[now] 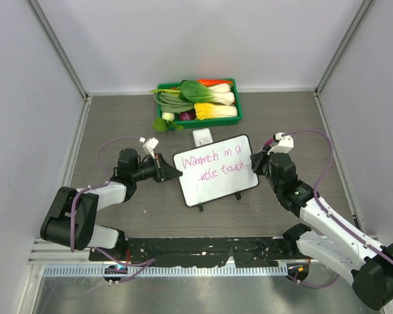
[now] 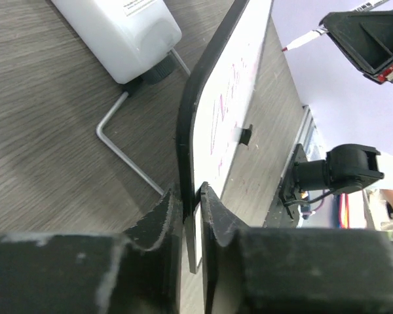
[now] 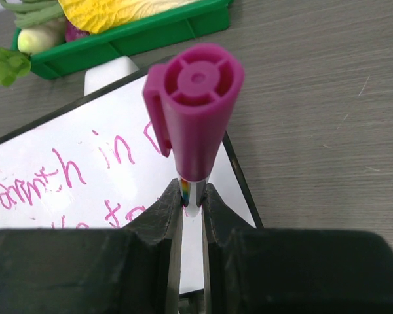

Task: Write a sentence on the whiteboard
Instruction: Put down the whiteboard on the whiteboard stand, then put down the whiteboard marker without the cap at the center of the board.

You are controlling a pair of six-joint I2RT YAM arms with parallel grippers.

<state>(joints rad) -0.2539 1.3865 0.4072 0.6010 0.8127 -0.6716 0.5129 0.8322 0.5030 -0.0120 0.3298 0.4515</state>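
Observation:
The whiteboard (image 1: 230,175) lies tilted on the table's middle, with its two black feet on the near edge. The sentence (image 1: 209,160), in pink handwriting over two lines, reads roughly "Warmth in a little touch". My left gripper (image 1: 172,171) is at the board's left edge. In the left wrist view its jaws (image 2: 188,196) are shut on the dark rim of the whiteboard (image 2: 239,59). At the board's right edge, my right gripper (image 1: 259,160) is shut on a marker (image 3: 193,111) with a magenta cap. The marker stands over the board (image 3: 65,124), and its tip is hidden.
A green tray (image 1: 239,108) of vegetables sits at the back centre. A small white box (image 1: 202,137) lies just behind the board, with a bent metal rod (image 2: 121,140) beside it. Grey walls close in the left, right and back.

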